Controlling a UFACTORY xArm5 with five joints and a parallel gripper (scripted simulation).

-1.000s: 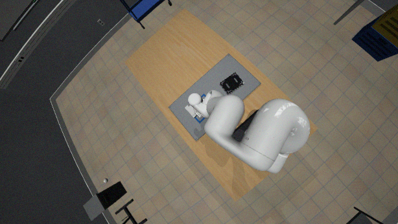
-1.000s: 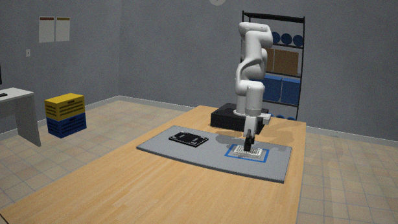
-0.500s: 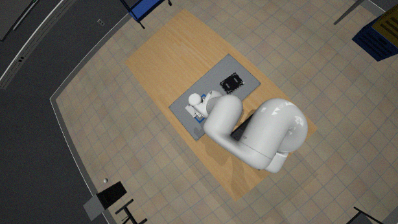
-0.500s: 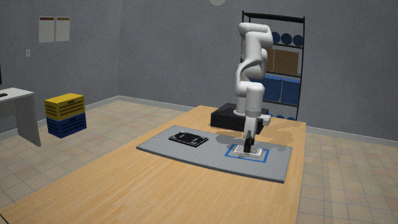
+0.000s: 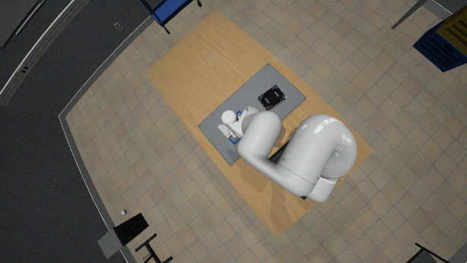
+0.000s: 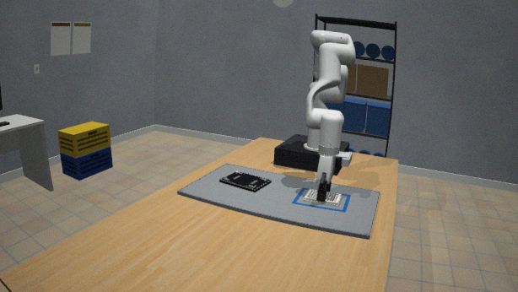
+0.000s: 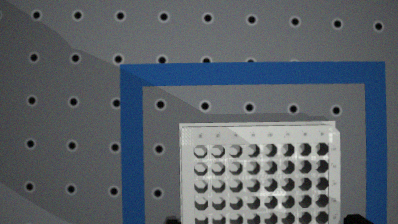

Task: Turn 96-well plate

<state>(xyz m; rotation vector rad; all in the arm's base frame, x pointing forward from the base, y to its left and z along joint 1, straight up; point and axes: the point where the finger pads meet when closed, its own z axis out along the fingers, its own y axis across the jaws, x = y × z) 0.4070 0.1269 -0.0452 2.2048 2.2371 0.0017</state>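
Exterior view, left to right: you have the black nest point(image 5: 272, 97) point(image 6: 245, 181), its markings too small to read. Right of it, your plate point(image 6: 334, 197) point(image 7: 260, 134) lies inside the blue outline point(image 6: 347, 205) point(image 7: 132, 150), long axis roughly left-right, partly hidden by your wide-open gripper point(image 6: 323, 195); wrist view crops its near end.

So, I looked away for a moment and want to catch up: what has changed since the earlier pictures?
The gripper has come down a little toward the plate. It is open, so nothing has been taken hold of or let go. The plate shows no visible shift inside the blue outline, and the black holder stayed put.
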